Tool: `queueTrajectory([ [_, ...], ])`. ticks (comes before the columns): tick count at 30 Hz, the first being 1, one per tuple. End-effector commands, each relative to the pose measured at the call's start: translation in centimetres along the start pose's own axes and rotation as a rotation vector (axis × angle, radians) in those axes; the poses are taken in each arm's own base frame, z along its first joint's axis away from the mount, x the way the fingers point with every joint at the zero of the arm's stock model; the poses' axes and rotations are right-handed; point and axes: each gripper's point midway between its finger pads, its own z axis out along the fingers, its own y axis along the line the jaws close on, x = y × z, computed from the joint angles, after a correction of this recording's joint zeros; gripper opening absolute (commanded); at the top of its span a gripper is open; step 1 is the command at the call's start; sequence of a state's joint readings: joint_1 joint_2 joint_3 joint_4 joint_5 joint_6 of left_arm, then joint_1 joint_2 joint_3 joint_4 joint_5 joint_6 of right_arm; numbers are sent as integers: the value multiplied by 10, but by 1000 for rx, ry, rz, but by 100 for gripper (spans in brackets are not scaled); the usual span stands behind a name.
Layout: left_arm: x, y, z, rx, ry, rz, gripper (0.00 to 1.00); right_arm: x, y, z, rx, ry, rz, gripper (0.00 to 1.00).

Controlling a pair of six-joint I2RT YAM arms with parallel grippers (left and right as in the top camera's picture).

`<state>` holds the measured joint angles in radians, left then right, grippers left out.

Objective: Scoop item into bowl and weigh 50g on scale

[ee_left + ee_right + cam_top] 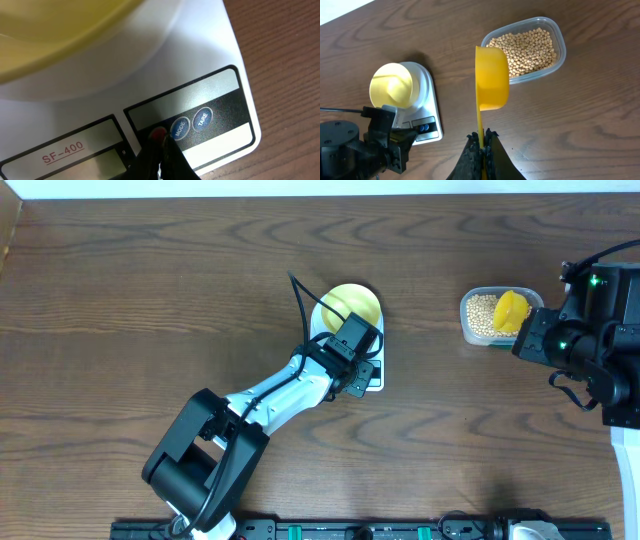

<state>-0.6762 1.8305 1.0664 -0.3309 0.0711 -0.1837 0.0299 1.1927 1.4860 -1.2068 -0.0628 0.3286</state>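
- Dark brown wood-grain table (120,300) carried all items; a black rail (350,530) ran along its near edge, and a pale strip (300,188) bordered the far edge.
- Nearest the rail, the left arm (270,400) reached diagonally towards the table centre.
- Left gripper (159,150): the fingers were pressed fully together with nothing between them. Their tips met at the lower edge of a small red button (158,133) on the scale (200,45).
- The scale was a flat white rounded rectangle lying at the table centre. Its front panel showed two round blue buttons marked MODE (179,129) and TARE (202,119), and a red "SF-400" label (62,152).
- The bowl (352,302) stood on the scale platform, beyond the buttons. It was small, round and pale yellow, and about as wide as the platform. No contents were visible in it.
- Right gripper (482,142): the fingers were clamped on the thin handle of a bright yellow scoop (492,75). The scoop's cup pointed away from the gripper.
- A clear rounded-rectangular tub (559,40) sat well apart from the scale, towards the right side of the table. From overhead, the scoop overlapped the tub.
- The item (527,47) lay in the tub: many small round tan-beige beans covering its floor.
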Motion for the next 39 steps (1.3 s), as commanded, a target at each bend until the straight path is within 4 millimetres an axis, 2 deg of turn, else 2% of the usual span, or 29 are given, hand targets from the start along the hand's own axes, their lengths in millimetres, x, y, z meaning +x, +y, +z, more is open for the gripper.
queueTrajectory([
  [1, 22, 14, 16, -61, 73, -12, 7, -5, 1, -7, -3, -26, 0, 1],
  [8, 22, 14, 19, -60, 74, -12, 8, -5, 1, -7, -3, -26, 0, 1],
  [13, 29, 16, 27, -67, 102, -12, 7, -5, 0, -7, -3, -25, 0, 1],
  [39, 36, 26, 31, -120, 124, -8, 7, 0, -1, -7, 4, -7, 2, 1],
])
